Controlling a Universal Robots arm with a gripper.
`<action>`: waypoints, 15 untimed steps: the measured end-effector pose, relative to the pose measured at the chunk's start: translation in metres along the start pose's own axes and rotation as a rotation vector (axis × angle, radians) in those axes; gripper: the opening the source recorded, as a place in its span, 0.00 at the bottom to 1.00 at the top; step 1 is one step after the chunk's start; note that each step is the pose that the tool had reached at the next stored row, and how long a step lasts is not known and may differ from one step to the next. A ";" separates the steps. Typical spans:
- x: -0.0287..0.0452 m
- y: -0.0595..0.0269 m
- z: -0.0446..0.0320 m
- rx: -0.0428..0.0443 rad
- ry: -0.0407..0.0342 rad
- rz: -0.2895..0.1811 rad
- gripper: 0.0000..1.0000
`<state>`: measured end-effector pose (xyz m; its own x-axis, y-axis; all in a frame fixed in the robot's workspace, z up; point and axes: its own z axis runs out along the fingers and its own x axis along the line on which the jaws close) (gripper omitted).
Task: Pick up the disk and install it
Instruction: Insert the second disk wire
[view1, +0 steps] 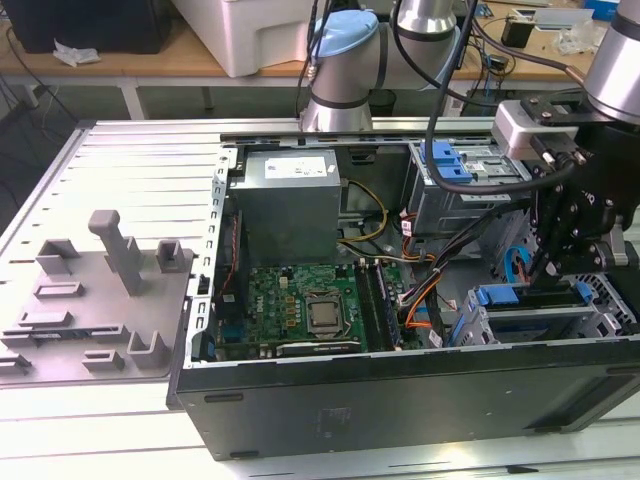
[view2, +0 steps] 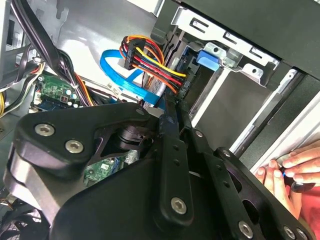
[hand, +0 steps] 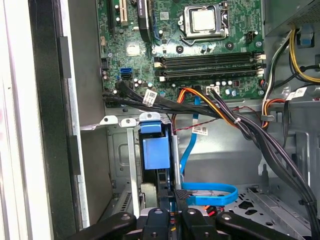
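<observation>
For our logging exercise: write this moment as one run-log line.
phase: install | gripper: at drive cage | disk: in cage slot | person's hands: away from case

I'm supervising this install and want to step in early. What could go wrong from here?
The gripper works low at the drive cage, close to the orange and blue cables; it might snag them. A person's hands are away from the case and the arm, but could get pinched if they reach in.
</observation>
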<state>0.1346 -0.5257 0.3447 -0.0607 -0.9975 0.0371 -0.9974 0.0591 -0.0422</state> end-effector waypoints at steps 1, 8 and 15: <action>0.0000 0.0000 0.0000 0.0000 0.0000 0.000 0.16; 0.0009 -0.0001 0.0002 0.0000 0.0000 0.000 0.16; 0.0024 -0.0002 0.0003 0.0000 0.0000 0.000 0.16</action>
<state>0.1347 -0.5281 0.3445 -0.0606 -0.9975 0.0371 -0.9974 0.0590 -0.0422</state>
